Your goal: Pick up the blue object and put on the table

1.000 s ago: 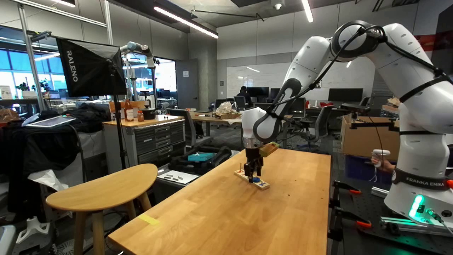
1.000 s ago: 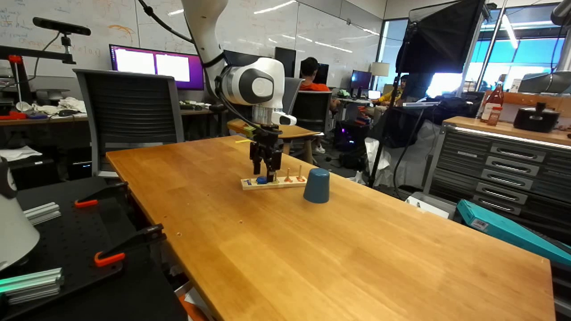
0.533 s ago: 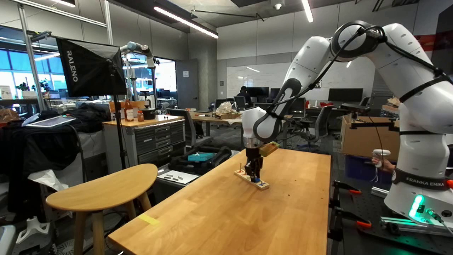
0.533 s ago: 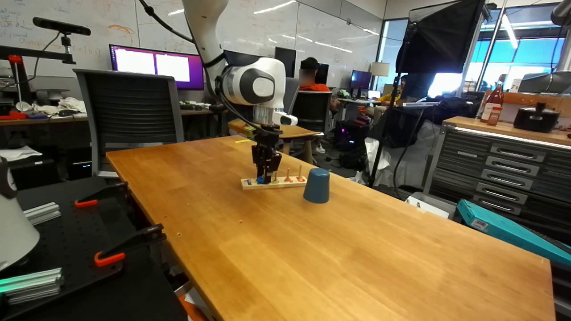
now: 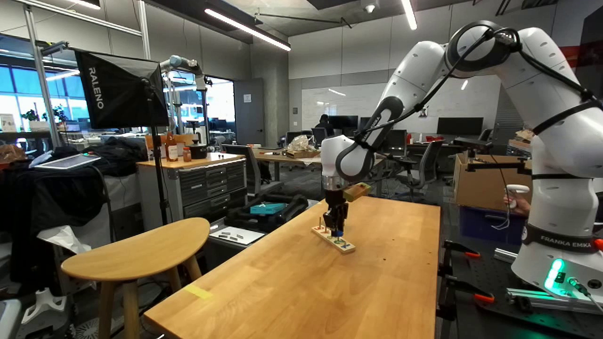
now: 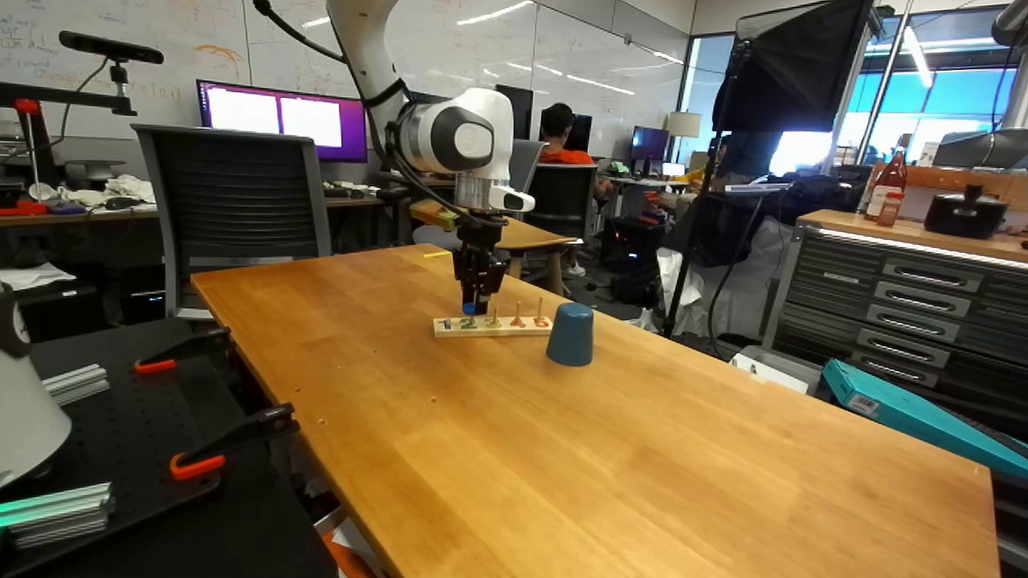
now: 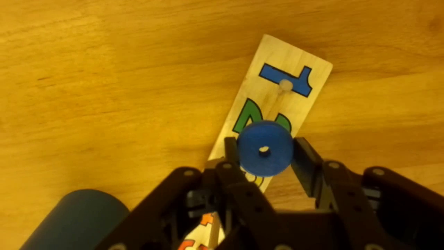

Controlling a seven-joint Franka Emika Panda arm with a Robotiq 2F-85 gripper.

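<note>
Lifting looks done: the gripper (image 7: 265, 150) pinches the blue ring (image 7: 265, 134), cup (image 7: 79, 222) at wrist-view eight o'clock; peg placement remains.

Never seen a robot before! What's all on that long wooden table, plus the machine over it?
Long wooden table: one, honey-brown, underneath it all.
Numbered peg board: one, pale wood with coloured digits, flat on the table.
Ring: one, blue, held just above the board.
Cup: one, blue-grey, narrow end up, near the board.
Tape strip: one, yellow, near a table corner.
Robot arm: one, mostly white, reaching over the table.
Gripper: one, black, over the board, closed on the ring.
</note>
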